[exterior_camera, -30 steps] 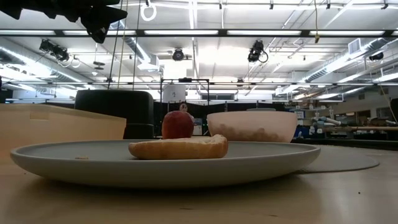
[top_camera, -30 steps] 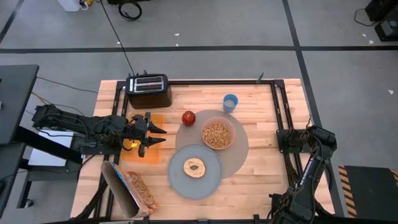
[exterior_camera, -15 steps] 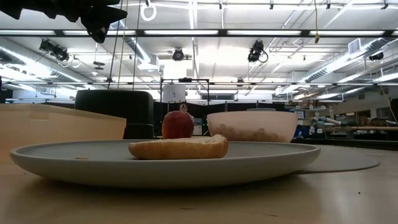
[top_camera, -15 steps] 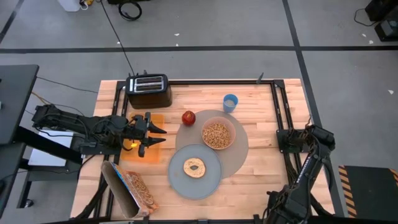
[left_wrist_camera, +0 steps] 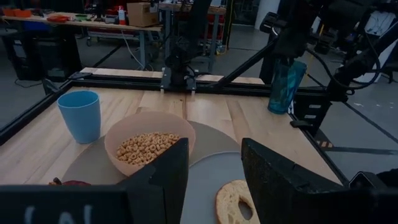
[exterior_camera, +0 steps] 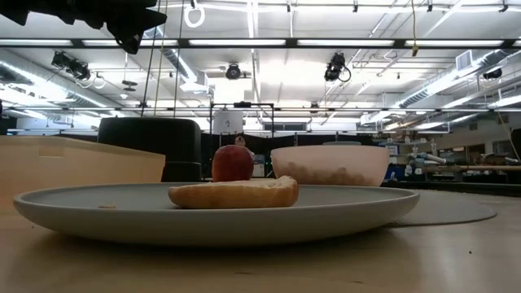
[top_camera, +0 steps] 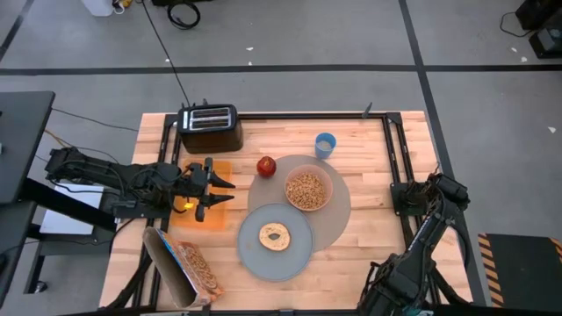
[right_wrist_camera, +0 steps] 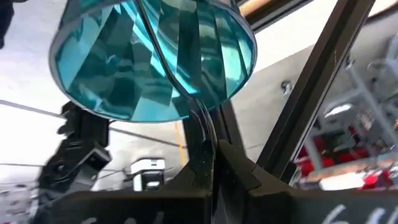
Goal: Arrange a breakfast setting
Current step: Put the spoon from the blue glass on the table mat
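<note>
Setting lies to the right of the left hand

The left hand, part open and empty, hovers over the orange board at the desk's left; the bagel on the plate lies just right of it, nearer than the right hand, closed at the right edge.

Matt grey plate on a pale, smooth-grained wooden table.

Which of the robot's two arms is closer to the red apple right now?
The left. Its left gripper hovers over the orange board, just beside the red apple. The right gripper sits at the table's far right edge.
</note>
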